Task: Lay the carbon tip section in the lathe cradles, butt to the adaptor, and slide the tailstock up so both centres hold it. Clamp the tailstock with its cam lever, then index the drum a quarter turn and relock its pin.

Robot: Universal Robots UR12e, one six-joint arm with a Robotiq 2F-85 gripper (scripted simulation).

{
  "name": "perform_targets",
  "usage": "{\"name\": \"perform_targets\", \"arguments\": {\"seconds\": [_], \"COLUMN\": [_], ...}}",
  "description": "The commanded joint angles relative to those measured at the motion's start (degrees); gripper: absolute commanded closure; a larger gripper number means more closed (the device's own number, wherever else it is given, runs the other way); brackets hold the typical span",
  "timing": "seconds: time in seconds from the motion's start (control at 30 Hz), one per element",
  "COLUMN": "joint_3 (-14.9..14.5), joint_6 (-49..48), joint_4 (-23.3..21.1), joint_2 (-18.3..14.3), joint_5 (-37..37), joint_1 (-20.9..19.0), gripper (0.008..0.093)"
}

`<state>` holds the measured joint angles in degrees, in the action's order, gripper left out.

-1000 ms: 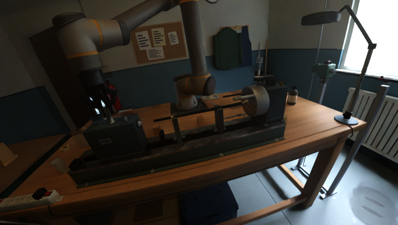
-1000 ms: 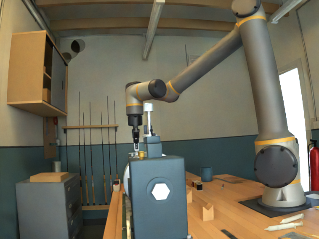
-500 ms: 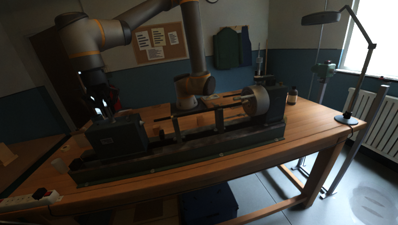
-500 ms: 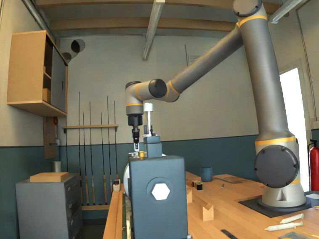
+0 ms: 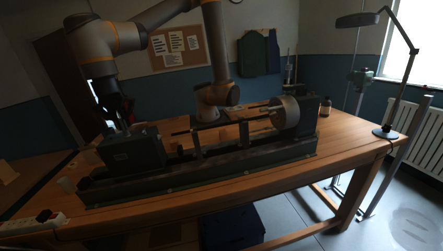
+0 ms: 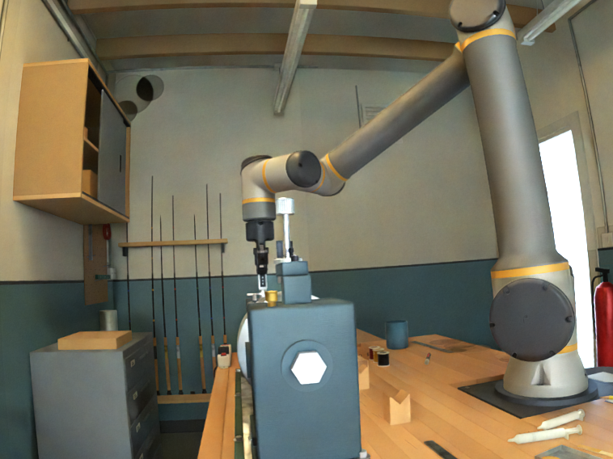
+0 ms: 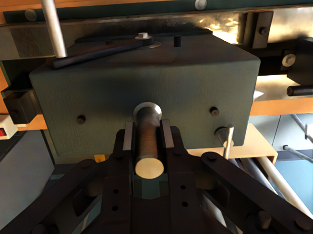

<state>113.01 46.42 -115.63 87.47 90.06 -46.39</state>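
Note:
The carbon tip section, a thin black rod, lies across the two lathe cradles, its thick end toward the adaptor on the grey drum. The dark green tailstock sits at the left end of the bed, its pointed centre apart from the rod's thin tip. A grey upright post stands on the tailstock's top. The cam lever lies flat against the tailstock's side, with a pale handle at its end. My gripper is above the tailstock, closed on the upright post.
A cork board and aprons hang on the wall behind the bench. The arm's base stands behind the lathe bed. A power strip lies at the bench's near left corner, a lamp base at the right, a brown bottle beside the headstock.

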Motion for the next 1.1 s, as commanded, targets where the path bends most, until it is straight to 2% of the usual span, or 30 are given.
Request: {"name": "perform_targets", "arguments": {"seconds": [0.0,1.07], "joint_3": [0.0,0.7], "joint_6": [0.0,0.9], "joint_4": [0.0,0.0], "joint_2": [0.0,0.7], "joint_5": [-0.1,-0.1], "joint_1": [-0.1,-1.0], "gripper": [0.0934,0.0934]}}
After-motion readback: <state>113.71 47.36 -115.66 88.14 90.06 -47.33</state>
